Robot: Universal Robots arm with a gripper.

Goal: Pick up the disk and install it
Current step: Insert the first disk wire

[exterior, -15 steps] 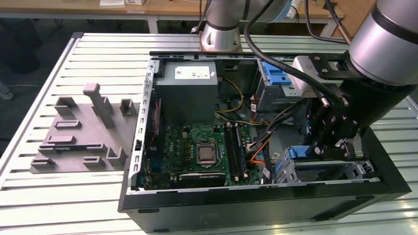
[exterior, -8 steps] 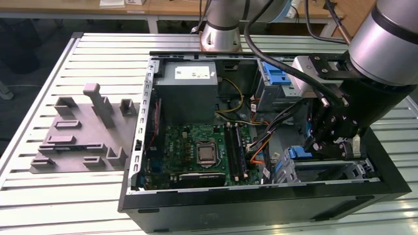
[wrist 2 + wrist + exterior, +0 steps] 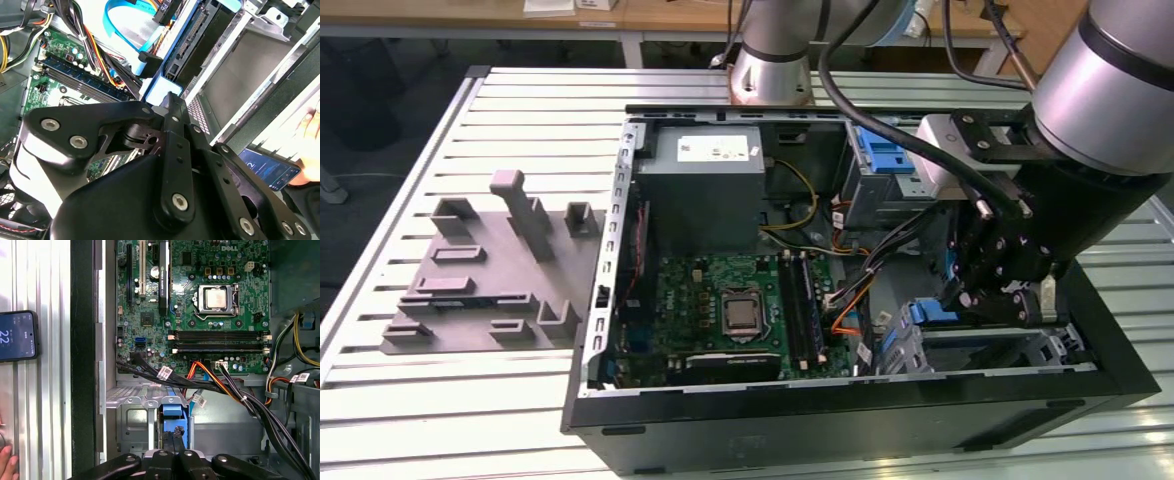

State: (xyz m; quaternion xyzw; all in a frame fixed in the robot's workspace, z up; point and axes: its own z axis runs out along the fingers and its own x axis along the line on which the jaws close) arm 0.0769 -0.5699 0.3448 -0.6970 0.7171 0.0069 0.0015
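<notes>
Over on the exterior view's left, a grey moulded fixture (image 3: pixel 487 270) is sitting idle on the slatted bench (image 3: pixel 400 160), well apart from the action. Moving across, the open computer case (image 3: pixel 607 300) is lying on its side so the green motherboard (image 3: pixel 734 305) is facing up, with the grey power supply (image 3: pixel 707 165) behind it and a tangle of cables (image 3: pixel 854 270) running between the board and the drive side. Further toward the exterior view's right, the claw (image 3: pixel 994 300) is reaching down into the metal drive cage (image 3: pixel 1014 345), and it is touching the disk (image 3: pixel 937 312) at the blue carrier edge, fingers shut with nothing between them. In the first wrist view the disk (image 3: pixel 172 420) is standing on edge in the cage slot, narrow-side up, which I judge is so it can slide between the cage rails. Those black and orange cables (image 3: pixel 210 377) are crowding close above the slot and look like the main snag risk. Beside the case, a phone (image 3: pixel 17 336) is resting on the bench, with someone's fingers (image 3: pixel 6 467) close by.
</notes>
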